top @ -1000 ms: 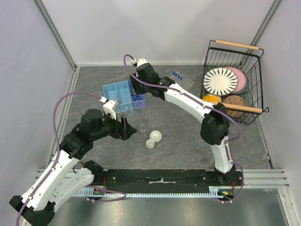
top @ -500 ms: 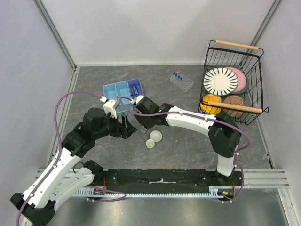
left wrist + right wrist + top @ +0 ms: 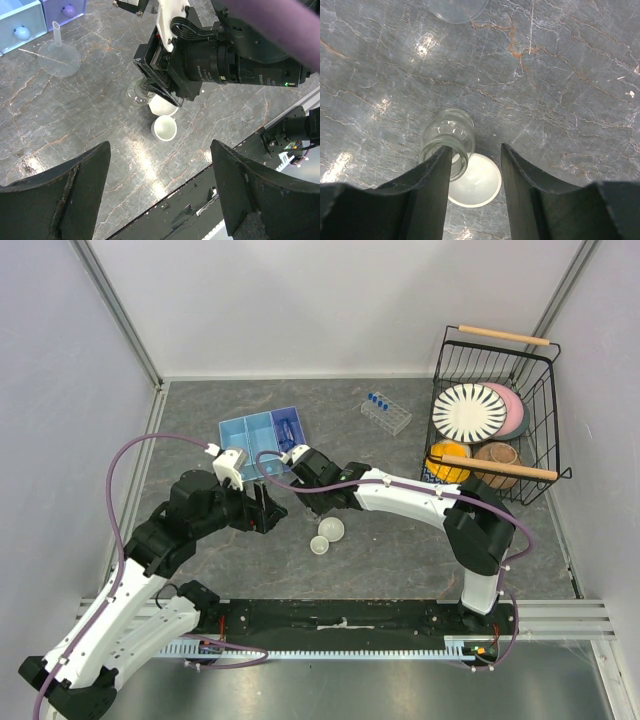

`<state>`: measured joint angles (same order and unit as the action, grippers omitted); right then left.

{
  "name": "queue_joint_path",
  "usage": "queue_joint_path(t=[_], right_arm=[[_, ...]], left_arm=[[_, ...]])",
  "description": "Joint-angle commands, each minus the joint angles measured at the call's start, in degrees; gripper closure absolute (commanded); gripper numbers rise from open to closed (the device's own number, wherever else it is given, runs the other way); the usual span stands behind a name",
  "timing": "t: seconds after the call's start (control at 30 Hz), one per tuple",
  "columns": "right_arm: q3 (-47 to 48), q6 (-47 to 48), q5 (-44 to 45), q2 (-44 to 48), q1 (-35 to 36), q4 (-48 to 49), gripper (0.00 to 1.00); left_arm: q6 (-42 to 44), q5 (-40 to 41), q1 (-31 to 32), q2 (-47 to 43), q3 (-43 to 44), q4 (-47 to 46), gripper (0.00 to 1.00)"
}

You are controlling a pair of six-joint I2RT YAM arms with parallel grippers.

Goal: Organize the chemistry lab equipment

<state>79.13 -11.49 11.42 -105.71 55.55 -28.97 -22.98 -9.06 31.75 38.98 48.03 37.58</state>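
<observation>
A second ago the right pincer was over the blue organiser tray toward the back-left corner of the counter. It has since swung forward and dropped to the middle of the counter, barely shifting in the last half second, while the left arm has drawn back a touch toward the left edge. The right pincer's fingers are spread with nothing between them, low over a small glass flask and a white dish that sit touching or nearly so; the dish shows in the gap and the flask's mouth is right at one finger. The left pincer is spread wide too, and empty. To my eye this is the approach to a pick-up, most likely of the flask, though the dish is so close I would not swear to it. The next move calls for settling the fingers either side of one item only, without toppling the flask, then closing. The dish is round, so it has no long axis across the counter, and I cannot tell whether its hollow faces up. The second white dish, just nearer the front edge, plainly sits mouth up. The flask appears to stand upright, neck pointing up. The tube rack lies toward the back-right corner beside the black wire basket. Its long axis slants from back-left to front-right, with blue-capped tubes upright at its back end.
</observation>
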Motion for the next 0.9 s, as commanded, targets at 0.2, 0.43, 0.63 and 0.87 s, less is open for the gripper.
queue_joint_path(t=[0.2, 0.43, 0.63, 0.87], right_arm=[[-1.17, -0.99, -3.16, -0.11, 0.70, 3.04, 1.00], [-1.17, -1.35, 1.49, 1.82, 0.79, 3.04, 1.00], [-1.26, -1.87, 8.52, 7.88, 0.79, 0.77, 1.00], [-4.68, -2.57, 14.50, 19.48, 0.79, -2.14, 1.00]], left_arm=[[-0.14, 5.10, 0.16, 1.97, 1.98, 0.29, 0.14], [2.68, 14.06, 0.16, 9.08, 7.33, 2.23, 0.14], [4.26, 21.09, -0.63, 18.65, 11.38, -0.31, 0.14], [2.77, 16.19, -10.99, 29.90, 17.18, -3.04, 0.16]])
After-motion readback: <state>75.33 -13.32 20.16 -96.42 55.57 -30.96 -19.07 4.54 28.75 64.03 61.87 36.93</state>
